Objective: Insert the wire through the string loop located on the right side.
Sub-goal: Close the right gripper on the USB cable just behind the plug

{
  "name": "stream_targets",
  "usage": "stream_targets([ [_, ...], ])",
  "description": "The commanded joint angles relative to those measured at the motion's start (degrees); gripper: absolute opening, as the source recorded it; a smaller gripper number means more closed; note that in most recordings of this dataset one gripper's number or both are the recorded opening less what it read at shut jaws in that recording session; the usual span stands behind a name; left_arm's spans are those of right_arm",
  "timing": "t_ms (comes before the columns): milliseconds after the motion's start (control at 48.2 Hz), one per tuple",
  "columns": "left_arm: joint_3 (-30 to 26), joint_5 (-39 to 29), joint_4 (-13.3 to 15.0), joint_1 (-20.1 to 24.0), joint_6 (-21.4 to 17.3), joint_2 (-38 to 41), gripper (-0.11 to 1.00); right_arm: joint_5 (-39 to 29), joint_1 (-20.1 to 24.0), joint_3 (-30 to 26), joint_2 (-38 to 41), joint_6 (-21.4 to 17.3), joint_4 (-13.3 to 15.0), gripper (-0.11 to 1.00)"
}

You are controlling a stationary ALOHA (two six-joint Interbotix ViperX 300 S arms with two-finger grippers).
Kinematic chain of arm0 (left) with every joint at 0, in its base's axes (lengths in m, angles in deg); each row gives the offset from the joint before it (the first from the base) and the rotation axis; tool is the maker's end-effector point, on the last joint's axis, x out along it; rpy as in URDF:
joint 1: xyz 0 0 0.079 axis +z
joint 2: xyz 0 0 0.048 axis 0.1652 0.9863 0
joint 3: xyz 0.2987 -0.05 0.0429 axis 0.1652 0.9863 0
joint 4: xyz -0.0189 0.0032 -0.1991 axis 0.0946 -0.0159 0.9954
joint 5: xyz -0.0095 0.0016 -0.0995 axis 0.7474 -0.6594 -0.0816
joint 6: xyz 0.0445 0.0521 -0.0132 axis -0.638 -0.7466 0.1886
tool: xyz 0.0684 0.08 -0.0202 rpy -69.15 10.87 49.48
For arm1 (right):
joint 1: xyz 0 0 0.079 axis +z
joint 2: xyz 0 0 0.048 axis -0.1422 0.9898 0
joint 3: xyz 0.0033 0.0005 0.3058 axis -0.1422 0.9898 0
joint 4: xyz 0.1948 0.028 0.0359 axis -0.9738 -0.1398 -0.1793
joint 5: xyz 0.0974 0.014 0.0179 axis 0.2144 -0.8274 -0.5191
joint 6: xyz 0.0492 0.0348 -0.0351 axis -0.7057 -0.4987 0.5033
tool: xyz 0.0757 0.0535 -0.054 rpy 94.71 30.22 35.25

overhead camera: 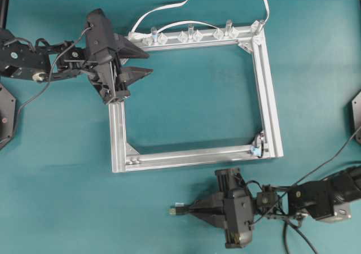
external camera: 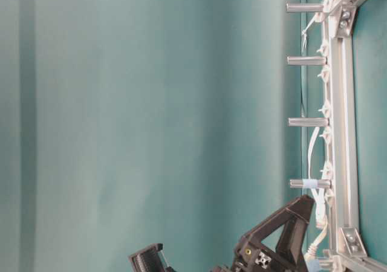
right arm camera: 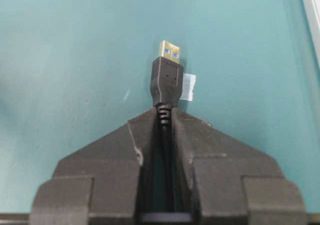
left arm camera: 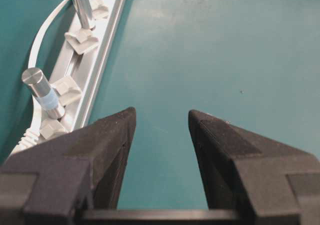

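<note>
Matte black right gripper (right arm camera: 165,117), ribbed wire (right arm camera: 167,80)

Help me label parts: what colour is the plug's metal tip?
Gold, with two blue spots, on the wire; clearest in the right wrist view.

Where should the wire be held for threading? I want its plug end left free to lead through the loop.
Grip the wire on its ribbed strain relief just behind the plug, coming from the cable side. The right tool is shut there, in line with the cable, so the metallic tip juts straight ahead, clear of the fingers.
</note>
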Motion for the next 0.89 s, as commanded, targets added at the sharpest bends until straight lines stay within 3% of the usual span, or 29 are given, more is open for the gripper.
stream_targets([
  [0, -1.1, 0.3, -0.1, -0.2, -0.1, -1.2, 0.5, -0.5, -0.1, 0.3, -2.5, 0.2, -0.1, 0.12],
  [166, -1.2, 0.3, -0.2, -0.2, -0.1, -1.2, 0.5, -1.4, -0.7, 1.1, -6.3, 0.8, -0.2, 0.12],
  [518, -1.3, 0.1, -0.2, -0.3, -0.1, -1.9, 0.5, -8.1, -3.1, 1.4, -14.5, 9.3, -0.2, 0.12],
  [871, -1.3, -1.1, -0.1, -0.7, -0.1, -2.2, 0.5, -9.1, -3.9, 1.4, -14.8, 9.8, -0.2, 0.12],
])
